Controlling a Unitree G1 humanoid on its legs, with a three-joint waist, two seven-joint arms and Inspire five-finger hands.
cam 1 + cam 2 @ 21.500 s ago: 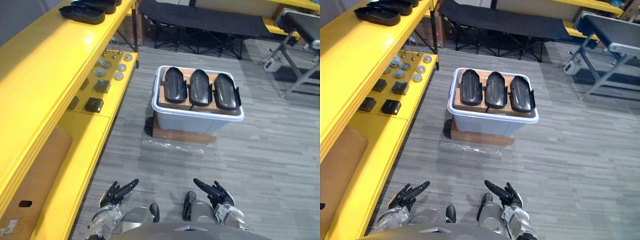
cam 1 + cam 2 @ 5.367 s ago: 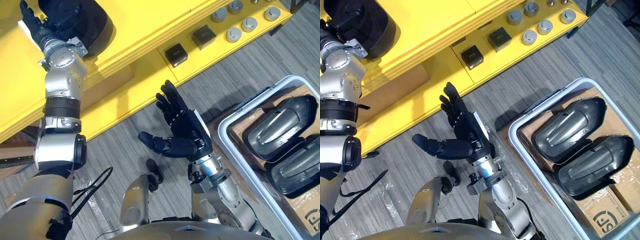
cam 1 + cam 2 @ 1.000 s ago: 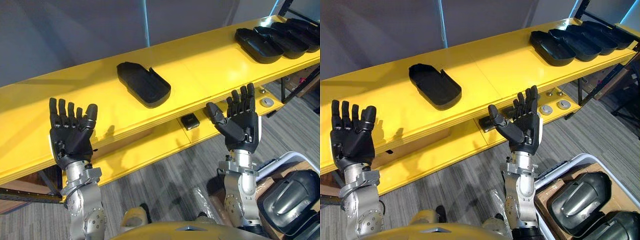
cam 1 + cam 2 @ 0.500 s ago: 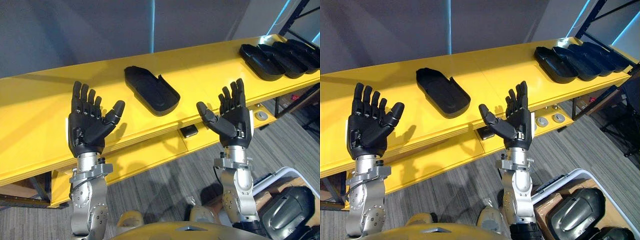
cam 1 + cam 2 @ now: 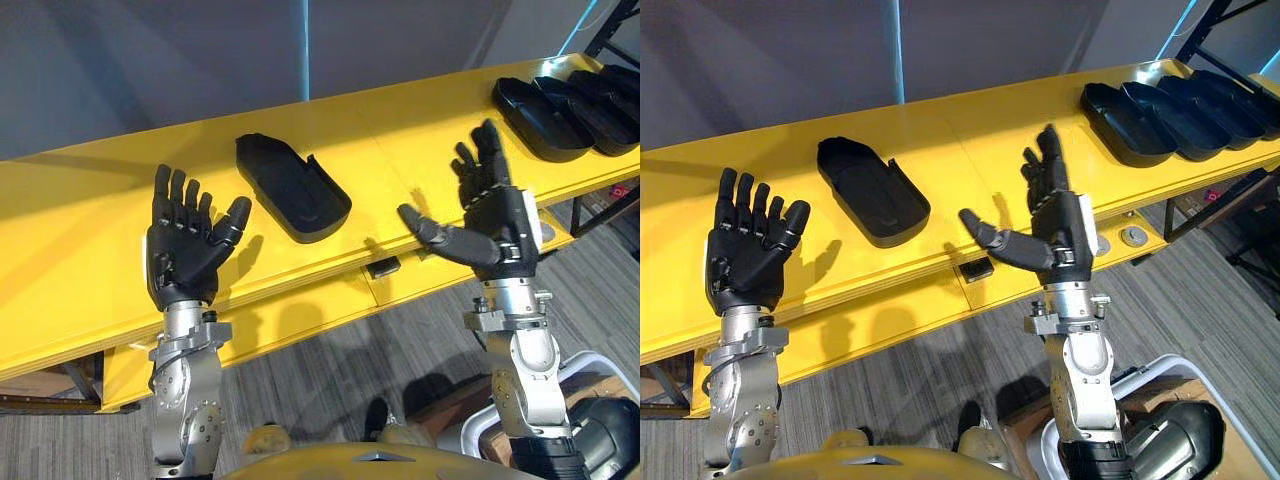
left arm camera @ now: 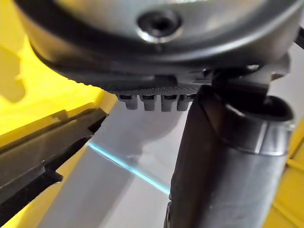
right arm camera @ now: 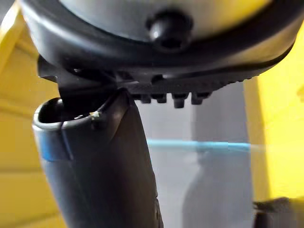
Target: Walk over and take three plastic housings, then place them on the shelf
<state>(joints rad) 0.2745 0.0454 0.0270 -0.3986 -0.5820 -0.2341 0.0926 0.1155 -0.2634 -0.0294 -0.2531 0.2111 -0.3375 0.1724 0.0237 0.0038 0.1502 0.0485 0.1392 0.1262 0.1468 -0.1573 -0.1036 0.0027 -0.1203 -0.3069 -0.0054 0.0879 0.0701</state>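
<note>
Your right hand (image 5: 495, 215) has swung toward 3 o'clock, fingers released like those of your left hand (image 5: 180, 255), while the plastic housing (image 5: 292, 187) lies hollow-up on the shelf (image 5: 90, 230) between them, its long axis running from 10 to 4 o'clock.

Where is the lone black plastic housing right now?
In the left eye view, the housing lies on top of the yellow shelf, left of centre, beyond and between the raised left hand and right hand.
</note>
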